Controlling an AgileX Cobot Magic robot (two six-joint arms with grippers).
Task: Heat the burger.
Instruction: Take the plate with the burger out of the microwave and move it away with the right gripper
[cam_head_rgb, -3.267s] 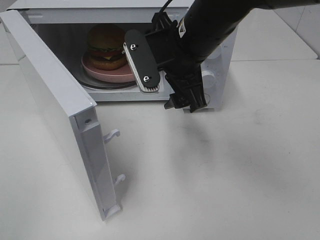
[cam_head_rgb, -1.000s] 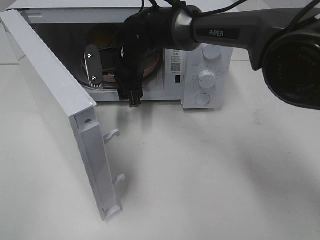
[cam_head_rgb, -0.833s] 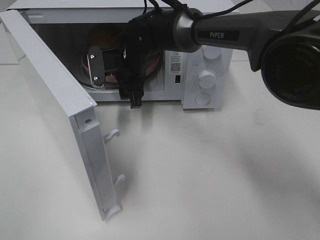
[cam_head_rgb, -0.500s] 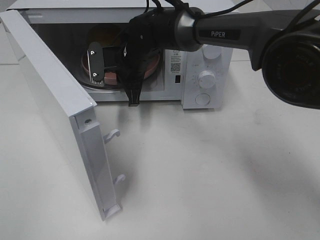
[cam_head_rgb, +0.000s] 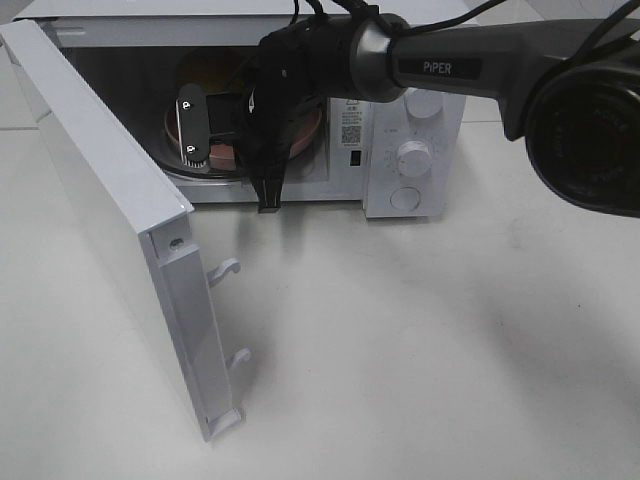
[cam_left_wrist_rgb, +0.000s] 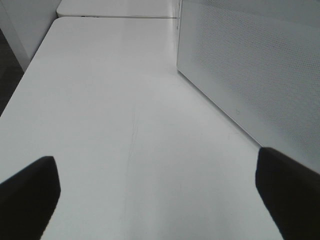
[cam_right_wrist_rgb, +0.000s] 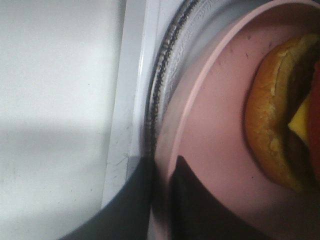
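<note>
White microwave (cam_head_rgb: 400, 150) stands at the back of the white table (cam_head_rgb: 430, 340), its door (cam_head_rgb: 120, 220) swung fully out to the left. Seen from the high camera, the right arm (cam_head_rgb: 460, 65) reaches across from the right into the open cavity, and the right gripper (cam_head_rgb: 215, 130) sits low at the front edge of the pink plate (cam_head_rgb: 305, 130) on the glass turntable (cam_head_rgb: 200, 170). The burger (cam_head_rgb: 205, 70) is inside the oven on that plate, mostly hidden behind the wrist; only a patch of its brown bun shows.

Left wrist view: the left gripper (cam_left_wrist_rgb: 160, 195) hangs above bare table beside a perforated partition, its two dark fingers (cam_left_wrist_rgb: 27, 192) set wide apart with nothing between them.

Right wrist view: the right gripper (cam_right_wrist_rgb: 162, 195) has its jaws drawn narrow onto the rim of the pink plate (cam_right_wrist_rgb: 210, 130), one finger under the rim and one over it. The burger (cam_right_wrist_rgb: 275, 125) lies on the plate just beyond, bottom bun and yellow cheese visible, and the turntable (cam_right_wrist_rgb: 165, 75) edge curves past
</note>
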